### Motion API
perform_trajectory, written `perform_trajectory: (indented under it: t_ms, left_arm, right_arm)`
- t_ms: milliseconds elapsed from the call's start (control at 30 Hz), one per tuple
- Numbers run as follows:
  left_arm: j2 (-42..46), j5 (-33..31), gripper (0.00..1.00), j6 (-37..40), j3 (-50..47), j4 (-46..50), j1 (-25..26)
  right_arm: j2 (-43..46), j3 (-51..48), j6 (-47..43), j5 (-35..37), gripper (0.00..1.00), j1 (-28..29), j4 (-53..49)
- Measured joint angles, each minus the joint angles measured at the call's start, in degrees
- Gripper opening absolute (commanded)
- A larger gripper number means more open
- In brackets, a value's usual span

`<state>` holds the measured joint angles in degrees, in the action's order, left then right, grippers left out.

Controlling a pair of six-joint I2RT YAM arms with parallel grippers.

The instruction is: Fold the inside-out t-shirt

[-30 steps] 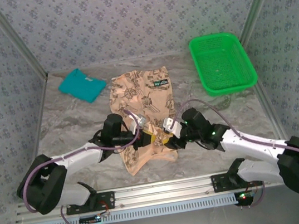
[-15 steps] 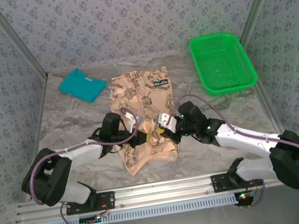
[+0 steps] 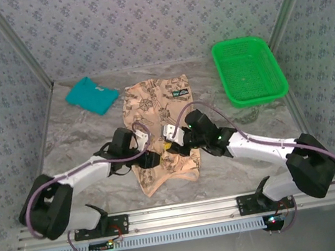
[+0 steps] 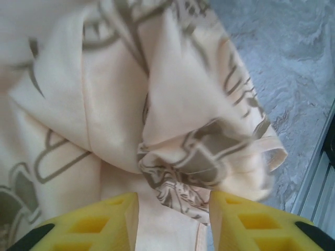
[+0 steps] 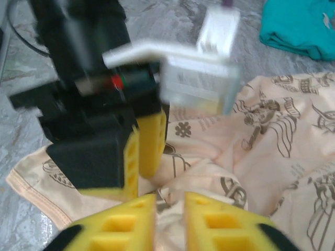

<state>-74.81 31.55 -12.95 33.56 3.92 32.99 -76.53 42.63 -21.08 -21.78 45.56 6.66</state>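
Seen from above, the inside-out t-shirt [image 3: 157, 117] lies mid-table [image 3: 76, 145], with the left gripper [image 3: 155, 158] and the right gripper [image 3: 169, 145] meeting over its near half, apparently to gather a fold. The left wrist view shows the left jaws parted, with bunched cloth just beyond them. In the right wrist view the right jaws are narrow around a ridge of cloth, and I cannot tell whether they pinch it.

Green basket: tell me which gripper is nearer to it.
Right. The right gripper hangs over the inside-out t-shirt, to the left of the green basket and closer to the arm bases; the left gripper is over the same shirt, even farther left.
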Motion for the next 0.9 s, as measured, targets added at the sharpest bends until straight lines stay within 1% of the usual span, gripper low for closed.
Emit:
perform_trajectory:
  t_ms: [67, 100, 200, 267, 333, 467, 567, 633, 733, 833, 900]
  left_arm:
    - [3.61, -2.82, 0.48, 0.57, 1.18, 2.93, 0.46]
    - [5.35, -5.44, 0.49, 1.22, 1.86, 4.81, 1.44]
    - [7.78, -12.5, 0.5, 4.94, 4.55, 9.46, 8.33]
    - [7.13, -16.22, 0.51, 7.8, 6.49, 11.23, 13.42]
    - [4.74, -19.06, 0.51, 10.43, 8.48, 12.59, 16.65]
    - [-2.23, -24.7, 0.51, 13.84, 11.61, 14.51, 17.64]
    - [-7.06, -30.32, 0.51, 15.65, 13.51, 16.7, 18.47]
    - [-9.18, -34.18, 0.47, 16.59, 14.49, 17.68, 19.15]
    - [-10.67, -38.38, 0.42, 17.2, 16.39, 18.67, 19.41]
    - [-10.8, -38.38, 0.42, 16.15, 19.82, 18.43, 18.51]
    - [-10.64, -36.24, 0.42, 14.38, 21.59, 16.63, 17.2]
  right_arm:
    - [2.47, -2.64, 2.03, 0.39, 0.34, -1.42, 0.42]
    - [4.24, -4.33, 3.63, 0.79, 0.35, -2.56, 0.61]
    - [8.87, -8.11, 7.74, 1.86, 0.38, -5.84, 1.07]
    - [11.41, -9.84, 10.14, 2.67, 0.4, -7.54, 1.51]
    - [13.2, -10.95, 12.28, 3.32, 0.4, -8.9, 2.21]
    - [15.23, -12.2, 14.82, 3.98, 0.41, -10.82, 2.97]
    - [16.74, -12.87, 15.78, 4.44, 0.42, -11.65, 3.08]
    - [17.51, -13.0, 16.11, 4.52, 0.42, -12.0, 3.21]
    - [17.75, -13.27, 16.59, 4.46, 0.42, -12.31, 4.22]
    - [17.42, -13.55, 16.81, 4.22, 0.42, -12.24, 4.31]
    - [16.72, -13.57, 16.57, 4.02, 0.42, -11.65, 4.31]
